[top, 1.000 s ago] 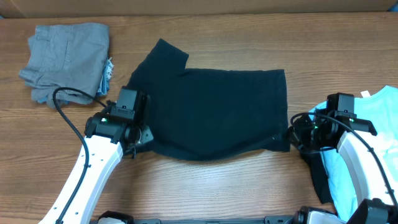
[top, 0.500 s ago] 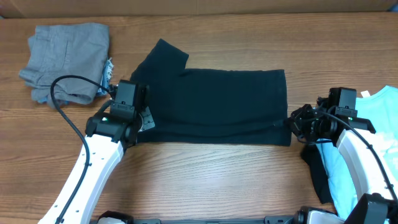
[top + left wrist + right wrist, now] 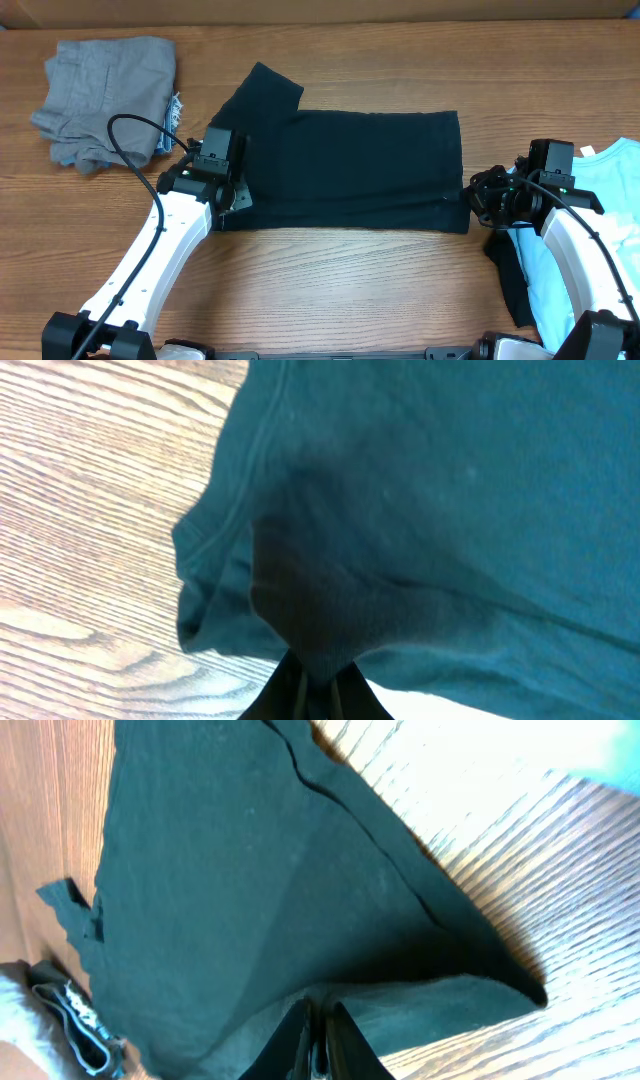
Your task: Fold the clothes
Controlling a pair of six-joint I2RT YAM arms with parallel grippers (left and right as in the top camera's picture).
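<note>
Just starting to open on the black shirt [image 3: 350, 165], the left gripper [image 3: 232, 195] and right gripper [image 3: 472, 200] had pulled its sagging near edge straight, leaving the first fold nearly laid.

The black T-shirt [image 3: 350, 170] lay flat at the centre of the overhead view, doubled into a wide band running from 9 to 3 o'clock. Its lower edge was straight, and one short sleeve stuck out toward 11 o'clock. Grey folded garments [image 3: 105, 95] sat stacked at 10 o'clock, well apart from it. A light blue T-shirt [image 3: 622, 180] lay at 3 o'clock, cut off by the frame and apparently unfolded.
</note>
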